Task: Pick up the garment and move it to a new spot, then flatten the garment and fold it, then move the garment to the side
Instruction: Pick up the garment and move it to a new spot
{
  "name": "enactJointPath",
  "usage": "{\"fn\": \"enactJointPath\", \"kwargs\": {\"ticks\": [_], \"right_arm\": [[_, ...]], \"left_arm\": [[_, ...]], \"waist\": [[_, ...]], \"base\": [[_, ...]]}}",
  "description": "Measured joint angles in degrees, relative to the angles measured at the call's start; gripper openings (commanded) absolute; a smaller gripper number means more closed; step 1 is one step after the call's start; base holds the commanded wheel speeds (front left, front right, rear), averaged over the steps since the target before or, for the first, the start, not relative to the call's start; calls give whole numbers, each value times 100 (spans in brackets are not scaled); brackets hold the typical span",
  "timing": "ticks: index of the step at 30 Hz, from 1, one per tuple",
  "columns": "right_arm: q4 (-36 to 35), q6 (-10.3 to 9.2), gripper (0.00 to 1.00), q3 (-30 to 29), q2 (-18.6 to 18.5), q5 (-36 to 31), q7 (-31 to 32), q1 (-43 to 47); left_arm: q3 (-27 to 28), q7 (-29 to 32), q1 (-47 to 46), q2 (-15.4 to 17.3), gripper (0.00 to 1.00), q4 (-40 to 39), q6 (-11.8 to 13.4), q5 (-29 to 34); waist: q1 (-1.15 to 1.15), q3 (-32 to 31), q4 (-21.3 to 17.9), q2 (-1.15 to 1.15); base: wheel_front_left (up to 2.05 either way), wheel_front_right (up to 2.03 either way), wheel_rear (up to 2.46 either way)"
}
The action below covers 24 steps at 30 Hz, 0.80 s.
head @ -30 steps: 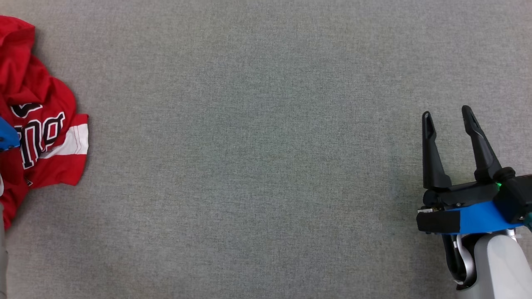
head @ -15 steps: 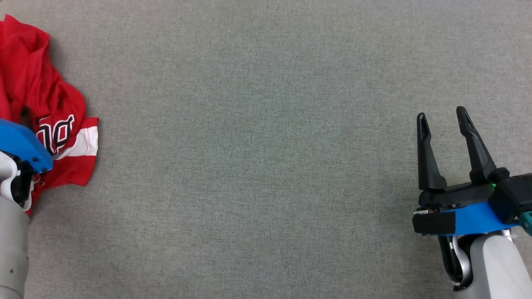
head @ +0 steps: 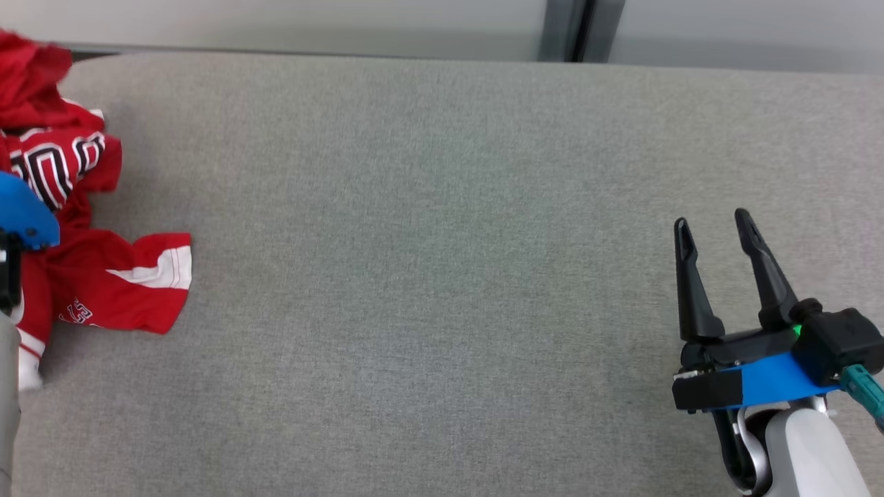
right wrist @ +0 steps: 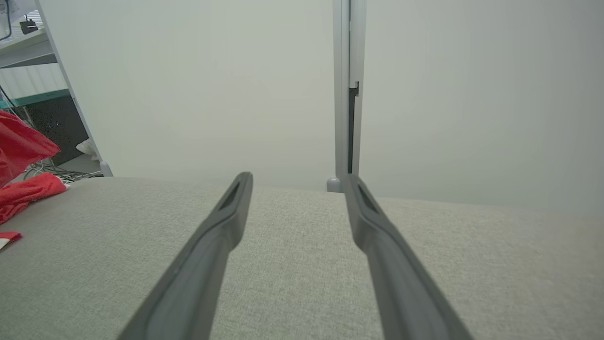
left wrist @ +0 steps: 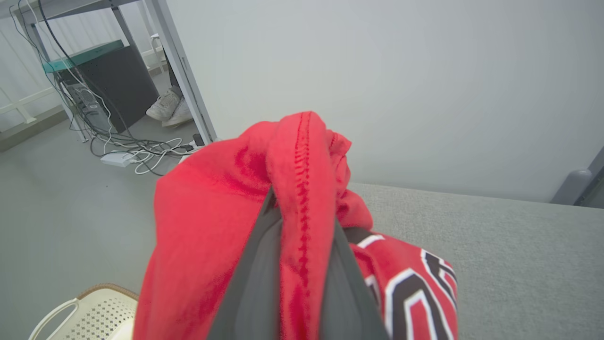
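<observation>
The garment (head: 110, 283) is a red jersey with white stripes and black-and-white lettering, crumpled at the far left of the grey table (head: 442, 276). In the left wrist view my left gripper (left wrist: 302, 203) is shut on a stitched fold of the garment (left wrist: 207, 222), which bulges up over both dark fingers (left wrist: 255, 288) and hangs around them. The left arm's blue cover (head: 24, 217) sits in front of the cloth at the head view's left edge. My right gripper (head: 713, 221) hovers open and empty over the table at the lower right, far from the garment (right wrist: 28, 189).
The table's far edge meets a pale wall with a grey post (head: 566, 31). Off the table's left end stand a cream perforated basket (left wrist: 85, 307), floor cables (left wrist: 141, 153), a dark cabinet (left wrist: 108, 80) and a person's white shoes (left wrist: 167, 106).
My left gripper has closed on the garment and raised part of it, so the cloth is bunched higher. The head camera has tilted up, bringing the table's far edge into view. The right gripper stays open.
</observation>
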Motion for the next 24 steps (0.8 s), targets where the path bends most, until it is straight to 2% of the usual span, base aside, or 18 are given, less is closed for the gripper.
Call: {"fn": "enactJointPath", "kwargs": {"ticks": [5,12,24], "right_arm": [[145,0,100,43,0,134,-47,104],[288,0,100,88,1,374,-69,194],[274,-1,100,279,3,823,-82,188]], "left_arm": [[-179,-263,-199,-2,0,-428,1,124],[-458,-260,-441,-88,0,-1439,1,49],[-1124,515,-604,-398,0,-3607,-1,-40]], "waist": [[0,-290,-97,0],[-1,-544,-386,0],[0,-556,-1461,0]], "base": [[0,0,0],[0,0,0],[0,0,0]]}}
